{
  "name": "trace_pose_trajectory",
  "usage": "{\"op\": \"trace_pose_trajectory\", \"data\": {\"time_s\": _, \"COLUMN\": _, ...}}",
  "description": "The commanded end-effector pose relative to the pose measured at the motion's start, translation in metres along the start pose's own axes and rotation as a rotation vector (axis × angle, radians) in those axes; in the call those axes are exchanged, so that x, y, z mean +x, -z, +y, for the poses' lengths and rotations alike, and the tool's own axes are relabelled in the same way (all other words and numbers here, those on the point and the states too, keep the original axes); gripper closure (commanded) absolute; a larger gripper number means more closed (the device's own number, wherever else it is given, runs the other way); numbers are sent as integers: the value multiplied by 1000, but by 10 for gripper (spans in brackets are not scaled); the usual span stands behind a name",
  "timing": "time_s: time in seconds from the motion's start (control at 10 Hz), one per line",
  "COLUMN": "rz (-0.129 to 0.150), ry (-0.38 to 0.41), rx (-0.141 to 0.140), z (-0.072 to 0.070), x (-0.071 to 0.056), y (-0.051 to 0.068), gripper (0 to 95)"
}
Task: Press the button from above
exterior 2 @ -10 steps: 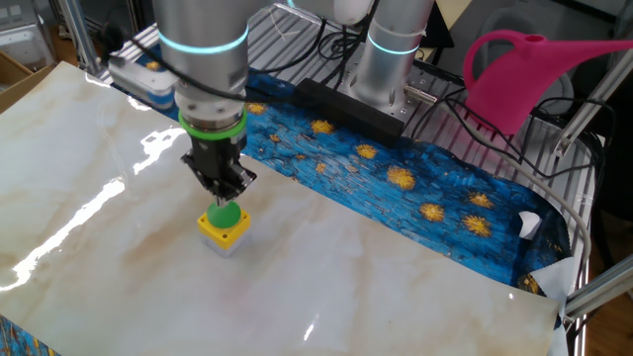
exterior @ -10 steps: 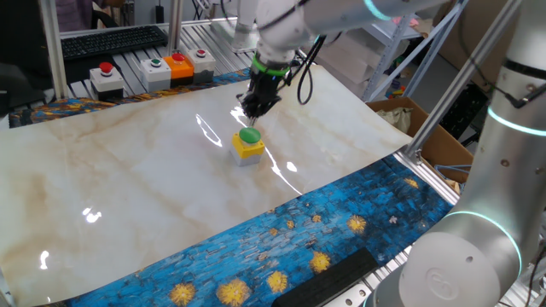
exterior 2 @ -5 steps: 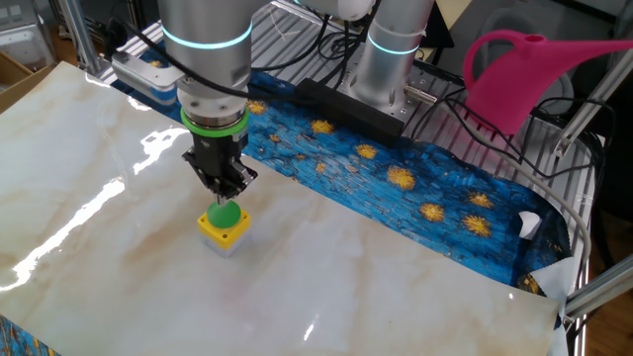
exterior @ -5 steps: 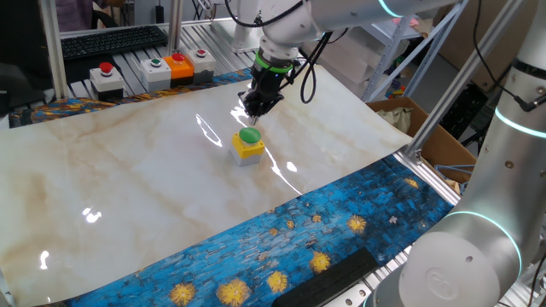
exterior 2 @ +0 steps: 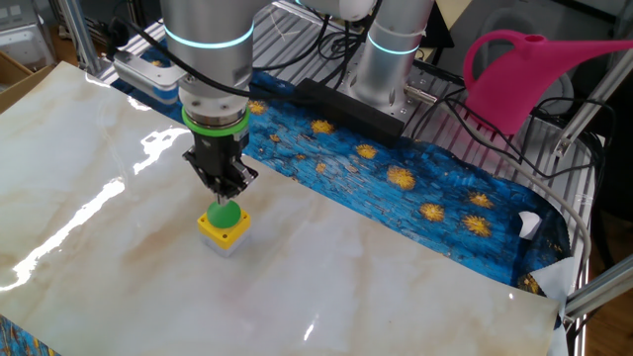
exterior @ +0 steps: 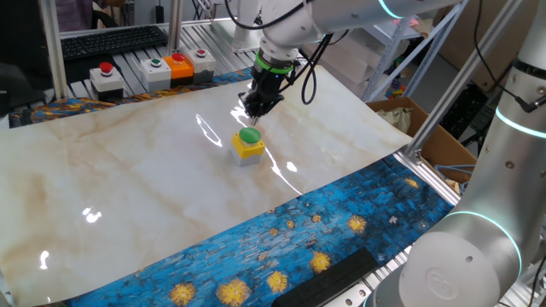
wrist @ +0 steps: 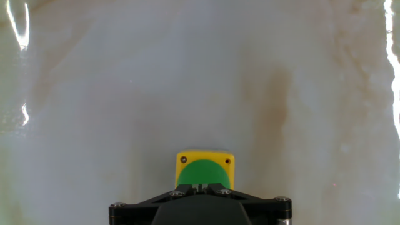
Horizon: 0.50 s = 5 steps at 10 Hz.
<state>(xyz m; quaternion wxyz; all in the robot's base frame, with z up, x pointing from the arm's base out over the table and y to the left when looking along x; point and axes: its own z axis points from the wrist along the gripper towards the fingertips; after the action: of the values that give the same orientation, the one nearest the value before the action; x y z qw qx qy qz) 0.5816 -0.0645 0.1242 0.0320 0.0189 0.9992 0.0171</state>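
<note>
While the gripper (exterior 2: 226, 190) hangs just above it, fingertips pressed together and holding nothing, the button (exterior: 249, 136) shows as a round green dome on a small yellow cube, mid-table (exterior: 128, 179).

A glossy marble-patterned tabletop (exterior: 128, 179) carries one yellow box (exterior: 248, 149). A green button (exterior: 249, 136) tops it
</note>
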Motion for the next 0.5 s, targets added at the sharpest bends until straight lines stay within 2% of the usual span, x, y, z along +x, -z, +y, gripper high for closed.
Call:
{"op": "trace_pose_trajectory", "data": {"time_s": 0.1, "rz": -9, "ry": 2, "rx": -1, "z": 0, "x": 0, "y": 1, "gripper": 950}}
{"op": "trace_pose_trajectory", "data": {"time_s": 0.3, "rz": -13, "ry": 8, "rx": 6, "z": 0, "x": 0, "y": 1, "gripper": 950}}
{"op": "trace_pose_trajectory", "data": {"time_s": 0.4, "rz": -15, "ry": 42, "rx": 72, "z": 1, "x": 0, "y": 1, "gripper": 950}}
{"op": "trace_pose_trajectory", "data": {"time_s": 0.5, "rz": -15, "ry": 69, "rx": 157, "z": 1, "x": 0, "y": 1, "gripper": 950}}
